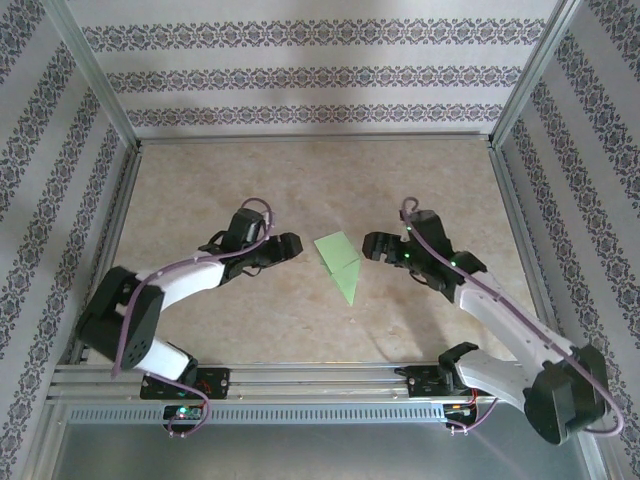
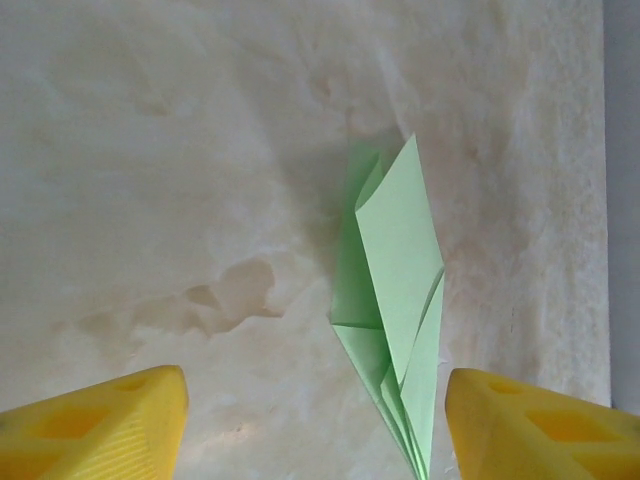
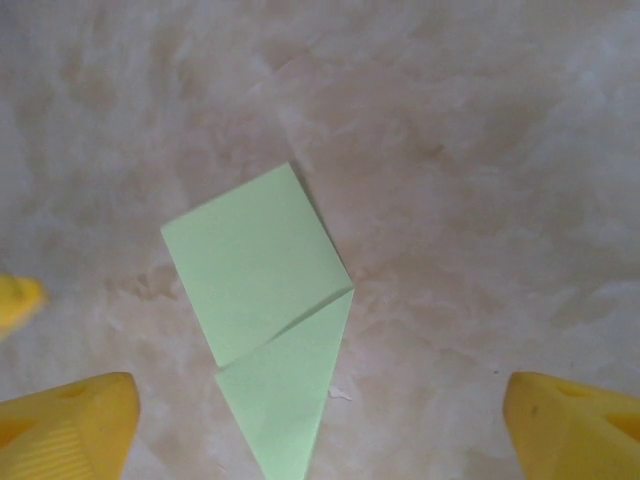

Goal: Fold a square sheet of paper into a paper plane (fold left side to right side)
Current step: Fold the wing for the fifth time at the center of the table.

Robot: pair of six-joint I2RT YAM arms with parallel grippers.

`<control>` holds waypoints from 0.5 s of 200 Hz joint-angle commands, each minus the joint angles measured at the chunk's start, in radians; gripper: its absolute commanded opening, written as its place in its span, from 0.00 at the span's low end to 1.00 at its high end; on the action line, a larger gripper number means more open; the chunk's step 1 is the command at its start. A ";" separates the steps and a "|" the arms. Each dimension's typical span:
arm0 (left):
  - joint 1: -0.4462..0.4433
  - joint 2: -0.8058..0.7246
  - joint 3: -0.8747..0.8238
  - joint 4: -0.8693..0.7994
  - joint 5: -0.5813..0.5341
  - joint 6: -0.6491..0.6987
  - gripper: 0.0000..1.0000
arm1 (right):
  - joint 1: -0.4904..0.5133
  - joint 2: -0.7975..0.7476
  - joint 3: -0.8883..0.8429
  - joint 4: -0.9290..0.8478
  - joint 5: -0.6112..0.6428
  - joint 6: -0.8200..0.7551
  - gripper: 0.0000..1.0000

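The beige marbled table (image 1: 200, 190) is stretching across the enclosure. Striped patterned walls (image 1: 300, 70) are standing around it, and a metal rail (image 1: 320, 383) is running along its near edge. The left arm (image 1: 180, 280) is reaching in from its base toward the middle of the table, and the right arm (image 1: 500, 320) is reaching in from the other side, so the two are facing each other.

The left gripper (image 1: 290, 246) is pointing at the centre from the left. Its yellow fingers (image 2: 100, 425) are spread wide and pinching nothing. The right gripper (image 1: 372, 244) is sitting opposite, its own yellow fingers (image 3: 575, 425) likewise standing far apart and clamping nothing.

The light-green sheet of paper (image 1: 338, 265) is lying on the table between the two grippers, apart from both in the top view. It is folded into a kite shape, broad at the far end and narrowing to a point toward the arm bases. In the right wrist view the sheet of paper (image 3: 260, 290) is showing a diamond-shaped flap above a triangular lower part, with a crease between them. In the left wrist view its layers are lifting slightly off the table.
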 commanded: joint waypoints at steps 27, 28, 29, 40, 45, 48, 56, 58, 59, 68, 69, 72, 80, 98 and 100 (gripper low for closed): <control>-0.047 0.194 0.092 0.247 0.101 -0.110 0.63 | -0.167 -0.166 -0.171 0.197 -0.202 0.165 0.98; -0.048 0.198 0.094 0.250 0.103 -0.112 0.63 | -0.170 -0.169 -0.173 0.197 -0.204 0.167 0.98; -0.049 0.201 0.096 0.252 0.105 -0.113 0.62 | -0.172 -0.173 -0.175 0.197 -0.206 0.169 0.98; -0.055 0.238 0.113 0.277 0.117 -0.125 0.61 | -0.204 -0.206 -0.196 0.197 -0.225 0.179 0.98; -0.058 0.252 0.120 0.283 0.119 -0.131 0.61 | -0.216 -0.220 -0.203 0.199 -0.232 0.181 0.98; -0.061 0.260 0.123 0.288 0.120 -0.133 0.61 | -0.222 -0.228 -0.208 0.196 -0.237 0.182 0.98; -0.063 0.281 0.134 0.295 0.123 -0.137 0.60 | -0.238 -0.246 -0.218 0.192 -0.248 0.185 0.98; -0.065 0.285 0.138 0.296 0.124 -0.138 0.60 | -0.242 -0.251 -0.219 0.190 -0.250 0.186 0.98; -0.065 0.289 0.139 0.296 0.124 -0.139 0.60 | -0.244 -0.252 -0.220 0.190 -0.251 0.186 0.98; -0.068 0.310 0.152 0.292 0.123 -0.144 0.58 | -0.258 -0.269 -0.226 0.184 -0.261 0.187 0.98; -0.068 0.312 0.153 0.291 0.123 -0.144 0.58 | -0.259 -0.270 -0.226 0.184 -0.262 0.186 0.98; -0.070 0.321 0.157 0.291 0.125 -0.144 0.58 | -0.262 -0.274 -0.228 0.182 -0.266 0.187 0.98; -0.072 0.338 0.169 0.294 0.127 -0.146 0.56 | -0.272 -0.284 -0.231 0.180 -0.276 0.188 0.98; -0.077 0.376 0.191 0.309 0.142 -0.153 0.51 | -0.290 -0.294 -0.234 0.177 -0.300 0.190 0.98; -0.077 0.380 0.193 0.311 0.143 -0.154 0.50 | -0.293 -0.295 -0.234 0.178 -0.302 0.190 0.98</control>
